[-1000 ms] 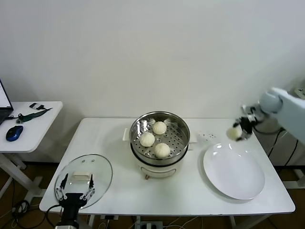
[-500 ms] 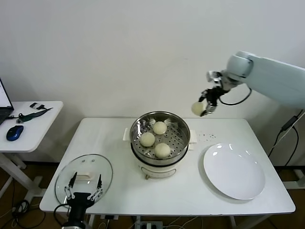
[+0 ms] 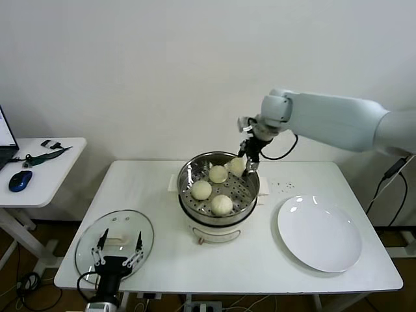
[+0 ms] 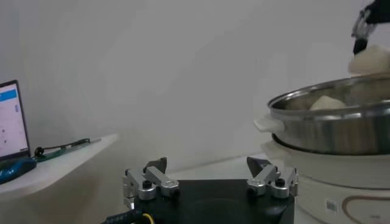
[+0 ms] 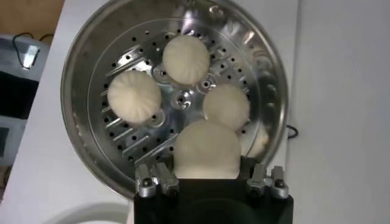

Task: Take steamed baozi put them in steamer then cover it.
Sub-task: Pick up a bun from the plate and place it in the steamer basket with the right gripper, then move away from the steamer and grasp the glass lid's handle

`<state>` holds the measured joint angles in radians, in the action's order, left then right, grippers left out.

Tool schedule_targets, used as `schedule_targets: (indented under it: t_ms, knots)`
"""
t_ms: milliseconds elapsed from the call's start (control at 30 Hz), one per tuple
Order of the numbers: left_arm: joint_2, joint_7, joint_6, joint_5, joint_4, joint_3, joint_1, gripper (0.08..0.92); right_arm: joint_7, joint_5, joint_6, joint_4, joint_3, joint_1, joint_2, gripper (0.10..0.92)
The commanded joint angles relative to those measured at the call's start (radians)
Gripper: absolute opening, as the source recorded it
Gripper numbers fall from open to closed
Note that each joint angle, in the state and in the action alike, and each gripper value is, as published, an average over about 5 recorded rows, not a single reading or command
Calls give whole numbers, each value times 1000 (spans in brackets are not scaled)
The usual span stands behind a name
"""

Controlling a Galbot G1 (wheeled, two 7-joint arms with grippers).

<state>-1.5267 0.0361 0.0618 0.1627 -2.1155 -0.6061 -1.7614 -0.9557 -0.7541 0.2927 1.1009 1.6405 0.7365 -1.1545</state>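
Right gripper [image 3: 246, 158] now over steamer [image 3: 218, 190] — baozi [image 5: 206, 150] between its fingers.

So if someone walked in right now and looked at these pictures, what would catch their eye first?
Probably the long white right arm reaching over the shiny steamer at the table's centre, its right gripper holding a fourth baozi just above the perforated tray, where three buns already sit. Next, the big empty white plate to the steamer's right, and the glass cover lying flat at the table's front left corner, with the open left gripper over it.
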Motion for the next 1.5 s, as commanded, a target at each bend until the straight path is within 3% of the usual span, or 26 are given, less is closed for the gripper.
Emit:
schedule_targets:
  t_ms: [33, 600, 867, 1267, 1367, 1500]
  knots:
    - [-1, -1, -5, 2, 8, 4, 13, 823, 47, 43, 30, -13, -2, -119, -57, 697]
    - [-8, -1, -12, 13, 17, 5, 28, 823, 36, 125, 29, -52, -49, -158, -31, 715]
    - [-7, 0, -10, 14, 14, 3, 24, 823, 29, 117, 35, -39, -71, -136, -16, 816]
    - [-2, 0, -10, 13, 14, 3, 25, 823, -51, 89, 0, 31, -128, -39, 86, 823]
    - [0, 0, -11, 17, 11, 5, 26, 823, -28, 67, -31, 45, -166, -34, 130, 823]
    - [-2, 0, -14, 30, 9, 4, 31, 823, 111, 28, -178, 58, -209, -52, 206, 823]
